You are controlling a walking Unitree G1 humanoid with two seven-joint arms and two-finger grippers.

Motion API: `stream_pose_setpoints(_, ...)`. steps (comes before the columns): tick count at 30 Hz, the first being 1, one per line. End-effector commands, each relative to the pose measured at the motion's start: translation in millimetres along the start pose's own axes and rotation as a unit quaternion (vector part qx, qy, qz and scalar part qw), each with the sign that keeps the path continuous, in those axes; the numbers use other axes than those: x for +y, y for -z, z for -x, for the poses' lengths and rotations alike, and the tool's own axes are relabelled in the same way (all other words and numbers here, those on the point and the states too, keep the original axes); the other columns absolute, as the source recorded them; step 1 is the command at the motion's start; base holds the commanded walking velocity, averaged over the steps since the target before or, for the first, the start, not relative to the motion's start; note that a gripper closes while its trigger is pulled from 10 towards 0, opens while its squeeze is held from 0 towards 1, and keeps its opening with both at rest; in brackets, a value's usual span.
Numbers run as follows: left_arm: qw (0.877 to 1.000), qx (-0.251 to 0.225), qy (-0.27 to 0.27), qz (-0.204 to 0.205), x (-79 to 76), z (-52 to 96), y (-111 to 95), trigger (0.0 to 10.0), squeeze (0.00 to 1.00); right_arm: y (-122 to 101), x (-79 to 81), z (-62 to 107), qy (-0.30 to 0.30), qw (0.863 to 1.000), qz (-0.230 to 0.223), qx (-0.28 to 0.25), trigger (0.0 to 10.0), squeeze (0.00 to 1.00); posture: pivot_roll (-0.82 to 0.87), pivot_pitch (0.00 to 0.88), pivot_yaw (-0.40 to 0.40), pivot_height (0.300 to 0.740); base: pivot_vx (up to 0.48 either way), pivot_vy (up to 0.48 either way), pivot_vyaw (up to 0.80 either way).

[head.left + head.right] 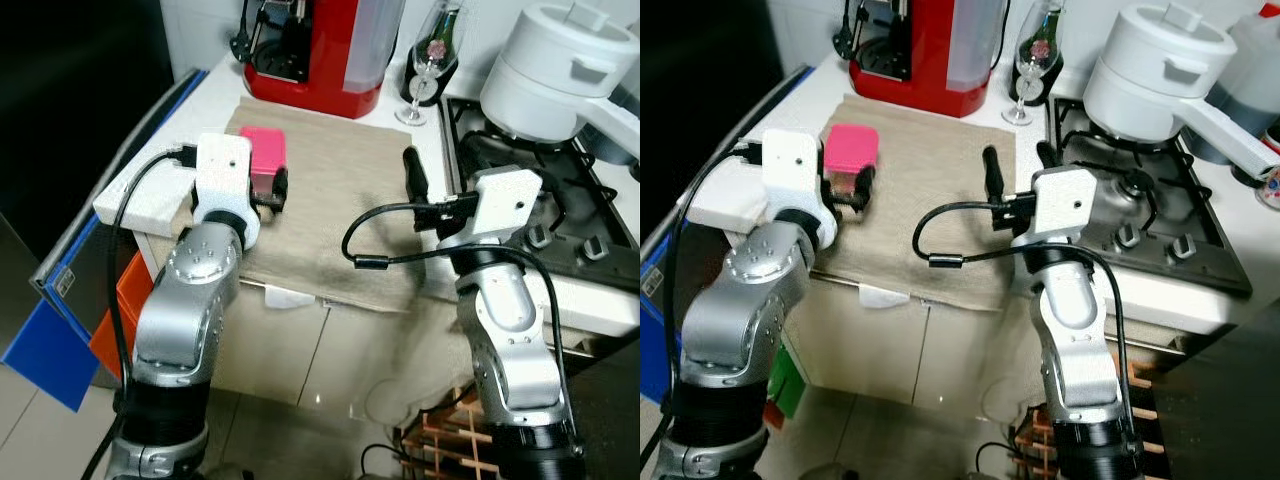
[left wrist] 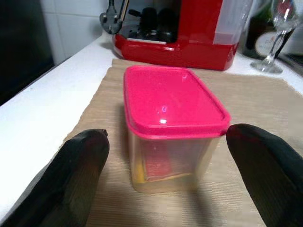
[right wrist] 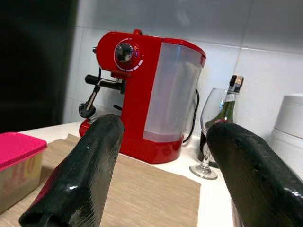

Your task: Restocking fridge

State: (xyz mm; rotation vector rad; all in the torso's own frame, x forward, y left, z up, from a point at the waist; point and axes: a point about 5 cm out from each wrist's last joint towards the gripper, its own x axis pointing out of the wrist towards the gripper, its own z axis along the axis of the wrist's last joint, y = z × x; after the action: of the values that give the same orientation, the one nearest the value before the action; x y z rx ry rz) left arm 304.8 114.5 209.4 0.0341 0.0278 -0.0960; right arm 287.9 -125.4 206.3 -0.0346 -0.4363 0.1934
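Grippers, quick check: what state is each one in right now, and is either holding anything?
Left gripper: open, fingers either side of the pink-lidded container, not touching it.
Right gripper: open, holding nothing, above the beige mat.

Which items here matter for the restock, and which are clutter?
Job: pink-lidded tub on the mat; left gripper, jaws open either side of it.

Clutter: coffee machine, wine glass, bottle, white pot, stove; right gripper open, holding nothing.

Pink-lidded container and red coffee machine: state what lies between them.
Only bare beige mat lies between the pink-lidded container and the red coffee machine, seen in the left wrist view.
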Motion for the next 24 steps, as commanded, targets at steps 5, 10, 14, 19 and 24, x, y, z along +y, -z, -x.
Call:
stream_pose_setpoints(5, 1.0, -0.018, 0.016, 0.009, -10.6, -3.8, -5.1, 10.0, 0.0, 0.0, -6.0, -3.0, 0.005, 1.0, 0.01, -0.004, 10.0, 0.0, -0.08, 0.028, -0.125, 0.74, 0.0, 0.0, 0.0)
stream_pose_setpoints(10, 1.0, -0.008, 0.023, 0.006, -19.2, -11.0, 0.1, 10.0, 0.0, -0.9, -7.9, -3.2, 0.008, 1.0, 0.013, -0.006, 10.0, 0.0, -0.09, 0.022, -0.118, 0.74, 0.0, 0.0, 0.0)
stream_pose_setpoints(14, 1.0, 0.005, 0.014, -0.01, -20.6, -16.9, 6.5, 10.0, 0.0, -0.2, -7.7, -3.0, 0.009, 1.0, 0.013, -0.006, 10.0, 0.0, -0.09, 0.021, -0.119, 0.74, 0.0, 0.0, 0.0)
stream_pose_setpoints(19, 1.0, 0.017, 0.009, -0.021, -27.7, -26.9, 14.3, 10.0, 0.0, 0.9, -7.2, -3.4, 0.009, 1.0, 0.012, -0.006, 10.0, 0.0, -0.09, 0.017, -0.12, 0.74, 0.0, 0.0, 0.0)
stream_pose_setpoints(24, 0.999, 0.022, 0.003, -0.025, -33.4, -39.6, 19.9, 10.0, 0.0, 0.9, -5.1, -4.6, 0.006, 1.0, 0.01, -0.007, 10.0, 0.0, -0.09, 0.015, -0.123, 0.74, 0.0, 0.0, 0.0)
